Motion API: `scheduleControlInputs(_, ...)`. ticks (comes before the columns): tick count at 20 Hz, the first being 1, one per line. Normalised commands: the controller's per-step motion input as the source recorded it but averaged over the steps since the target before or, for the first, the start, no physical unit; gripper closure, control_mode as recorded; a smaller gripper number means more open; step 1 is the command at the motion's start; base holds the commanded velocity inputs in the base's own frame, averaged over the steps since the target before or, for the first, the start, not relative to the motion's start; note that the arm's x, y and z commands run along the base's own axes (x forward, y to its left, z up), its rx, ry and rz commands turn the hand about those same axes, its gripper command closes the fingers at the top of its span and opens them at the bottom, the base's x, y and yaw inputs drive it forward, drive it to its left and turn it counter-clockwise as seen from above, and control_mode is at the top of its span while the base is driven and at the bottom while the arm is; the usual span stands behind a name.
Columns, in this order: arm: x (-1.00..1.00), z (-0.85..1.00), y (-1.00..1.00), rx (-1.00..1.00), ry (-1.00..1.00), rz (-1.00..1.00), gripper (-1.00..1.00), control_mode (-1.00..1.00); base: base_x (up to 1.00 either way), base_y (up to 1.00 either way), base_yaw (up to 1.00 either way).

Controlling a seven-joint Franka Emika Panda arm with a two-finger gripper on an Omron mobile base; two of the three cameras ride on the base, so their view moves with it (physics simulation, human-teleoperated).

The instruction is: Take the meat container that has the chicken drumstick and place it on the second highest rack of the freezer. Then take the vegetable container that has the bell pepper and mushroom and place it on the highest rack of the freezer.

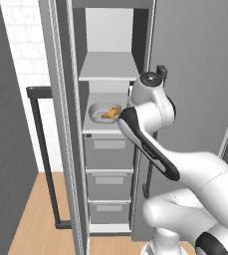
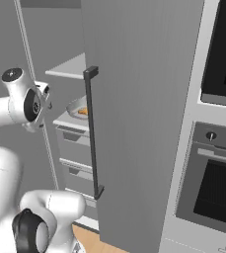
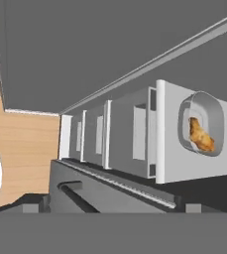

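Golden-brown chicken drumstick [image 1: 111, 113] in pale oval tray [image 1: 97, 109] on 2nd shelf [image 1: 101, 128], apart from released fingers; tray partly hidden by arm.

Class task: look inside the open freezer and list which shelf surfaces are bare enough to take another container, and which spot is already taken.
The highest rack, bordered by the freezer side walls and back panel, looks bare. The second rack below it, just above the three drawers, holds the meat container with the chicken drumstick, and the robot's arm crowds its right front; bare strips remain around the container.
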Motion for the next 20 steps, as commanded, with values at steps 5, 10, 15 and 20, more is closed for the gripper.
scheduleControlInputs(5,-0.94,0.30,0.00,0.00,0.00,0.00,-1.00,-1.00,0.00,0.00,0.00)
scheduleControlInputs(10,-0.39,0.00,0.00,-0.05,0.00,0.00,-1.00,1.00,-0.39,-0.12,-0.02)
scheduleControlInputs(15,0.00,0.00,0.00,0.00,0.00,0.00,-1.00,1.00,-0.85,-0.75,-0.39)
scheduleControlInputs(20,0.00,0.00,0.00,0.00,0.00,0.00,-1.00,1.00,-0.24,-0.88,-0.57)
